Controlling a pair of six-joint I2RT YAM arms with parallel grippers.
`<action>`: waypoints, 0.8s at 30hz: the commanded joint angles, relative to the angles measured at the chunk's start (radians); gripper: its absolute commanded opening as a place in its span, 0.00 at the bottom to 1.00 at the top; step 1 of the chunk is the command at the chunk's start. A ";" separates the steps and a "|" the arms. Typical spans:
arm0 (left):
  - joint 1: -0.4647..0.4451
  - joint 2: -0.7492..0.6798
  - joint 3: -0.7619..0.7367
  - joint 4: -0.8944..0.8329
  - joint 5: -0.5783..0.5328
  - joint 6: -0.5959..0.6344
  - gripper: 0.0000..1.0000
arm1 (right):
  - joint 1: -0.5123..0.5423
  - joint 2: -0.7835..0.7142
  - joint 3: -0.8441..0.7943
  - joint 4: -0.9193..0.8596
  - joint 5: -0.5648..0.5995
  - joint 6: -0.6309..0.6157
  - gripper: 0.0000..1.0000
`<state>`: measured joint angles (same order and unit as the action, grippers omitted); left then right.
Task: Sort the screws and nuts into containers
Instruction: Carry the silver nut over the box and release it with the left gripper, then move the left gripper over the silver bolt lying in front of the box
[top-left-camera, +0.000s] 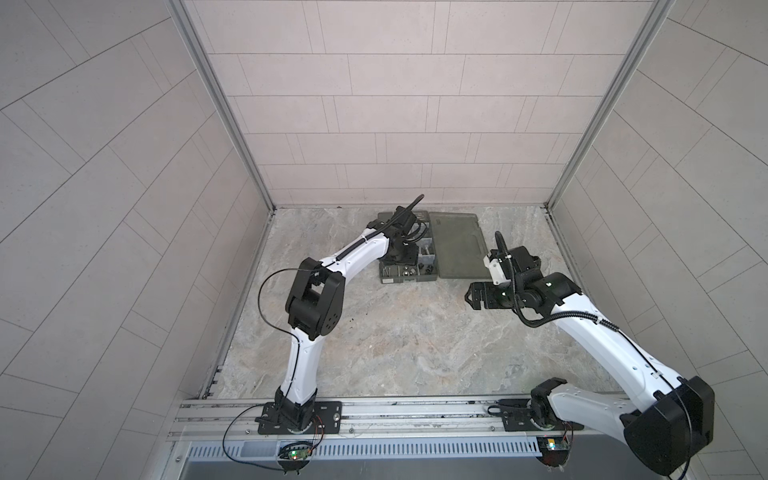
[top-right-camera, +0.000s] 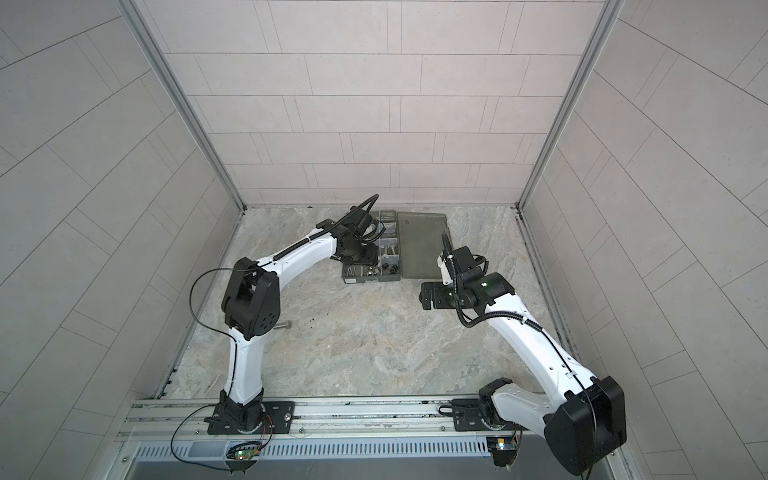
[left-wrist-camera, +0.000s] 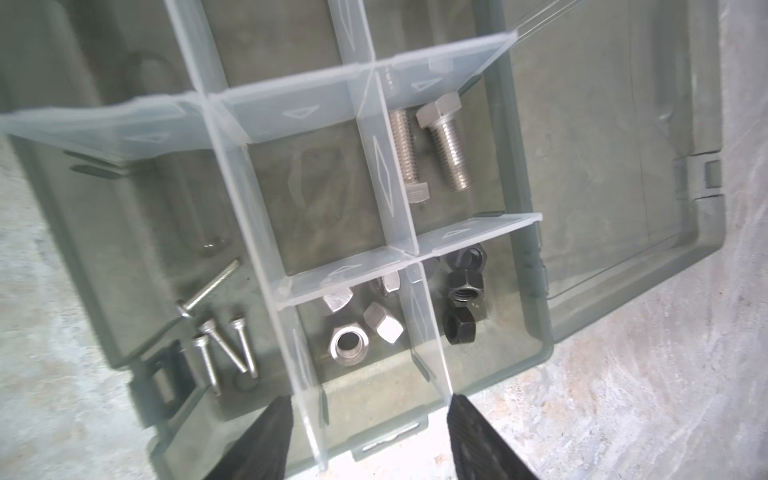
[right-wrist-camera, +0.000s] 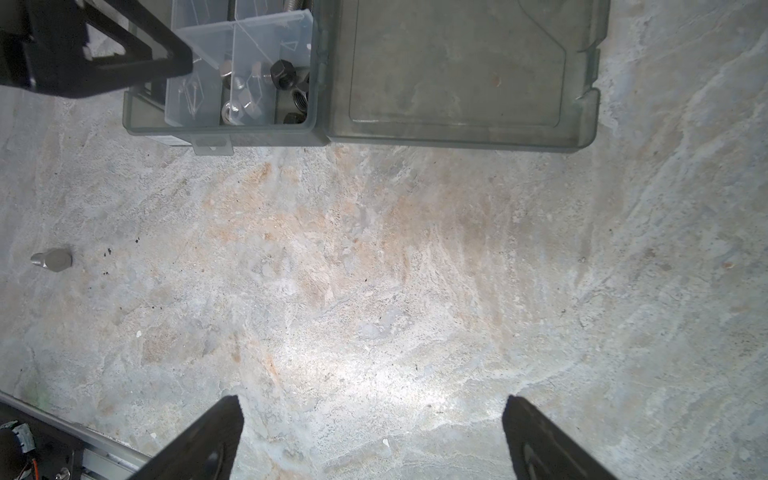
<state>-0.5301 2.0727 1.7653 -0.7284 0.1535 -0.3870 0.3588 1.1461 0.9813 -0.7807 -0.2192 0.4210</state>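
left fingers (left-wrist-camera: 257, 449) spread over organizer box (left-wrist-camera: 374, 399) edge, right fingers (right-wrist-camera: 199, 449) above bare tabletop (right-wrist-camera: 374, 270)

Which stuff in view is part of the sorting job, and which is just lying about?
Job:
- organizer box with its open lid
- thick bolts, thin screws, silver nuts, black nuts, each kind in its own compartment
- loose bolt out on the table

Lying about:
- black specks on the table
- mounting rail, circuit boards at the front
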 joint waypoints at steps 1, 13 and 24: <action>0.064 -0.113 -0.018 -0.017 -0.070 0.033 0.67 | -0.003 0.019 0.035 -0.005 0.000 -0.004 0.99; 0.235 -0.363 -0.320 0.039 -0.043 -0.025 0.73 | 0.022 0.119 0.170 0.012 0.020 0.006 0.99; 0.237 -0.851 -0.734 0.030 -0.172 -0.053 0.77 | 0.183 0.437 0.403 0.084 0.039 0.042 0.88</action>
<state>-0.2970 1.2980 1.0824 -0.6914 0.0498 -0.4232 0.5034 1.5402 1.3071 -0.7021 -0.2050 0.4480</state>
